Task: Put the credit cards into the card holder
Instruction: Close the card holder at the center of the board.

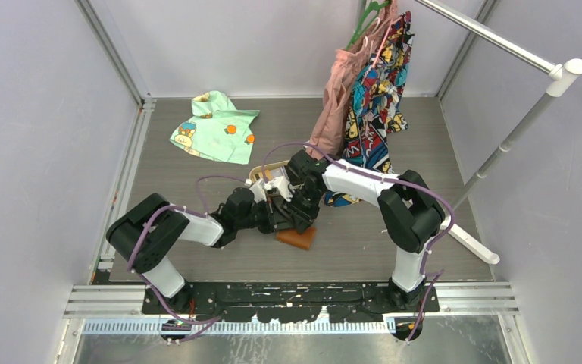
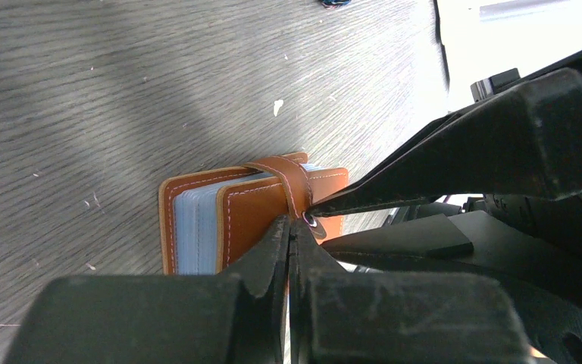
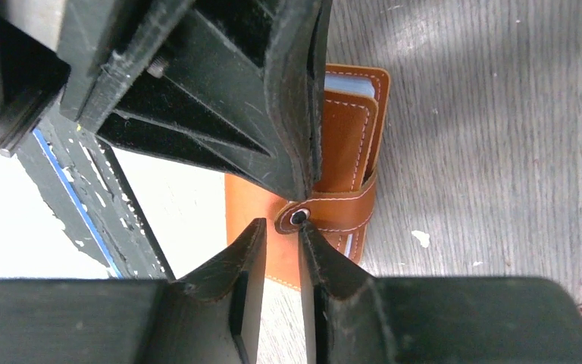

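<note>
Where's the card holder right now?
Top view: the card holder lies on the table about mid-width, toward the near edge, beneath the tips of the left claw and right claw, which meet at its snap strap.

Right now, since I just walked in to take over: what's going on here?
Both arms are working at the brown card holder lying on the table. The left gripper, shut, has its tips at the snap strap; the right gripper, jaws slightly apart, sits by the snap. The holder is folded, strap across it.
</note>
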Tool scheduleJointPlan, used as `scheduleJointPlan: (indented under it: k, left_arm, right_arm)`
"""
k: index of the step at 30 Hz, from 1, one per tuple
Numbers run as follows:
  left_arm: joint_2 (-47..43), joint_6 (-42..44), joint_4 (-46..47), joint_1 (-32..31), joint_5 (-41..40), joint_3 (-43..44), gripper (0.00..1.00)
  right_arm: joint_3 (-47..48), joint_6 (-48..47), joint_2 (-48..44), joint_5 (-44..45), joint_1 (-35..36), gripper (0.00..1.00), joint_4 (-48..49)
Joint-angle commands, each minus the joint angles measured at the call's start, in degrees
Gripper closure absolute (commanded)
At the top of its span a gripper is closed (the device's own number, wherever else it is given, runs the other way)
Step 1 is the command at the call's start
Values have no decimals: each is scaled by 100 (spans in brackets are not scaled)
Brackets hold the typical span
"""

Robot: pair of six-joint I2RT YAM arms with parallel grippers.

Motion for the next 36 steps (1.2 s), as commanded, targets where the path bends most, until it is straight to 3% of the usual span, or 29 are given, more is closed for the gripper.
scheduleJointPlan:
  k: [1, 24, 36]
  left_arm:
    - [375, 478, -1609, 29, -651, -352, 100]
    - [463, 460, -1503, 29, -604, -354, 100]
    - [467, 460, -1521, 30, -602, -368, 100]
  right_arm:
    - [33, -51, 60, 97, 3, 73, -253]
    - [-190, 160, -281, 314, 47, 78, 361]
    - [-242, -111, -632, 394, 52, 72, 401]
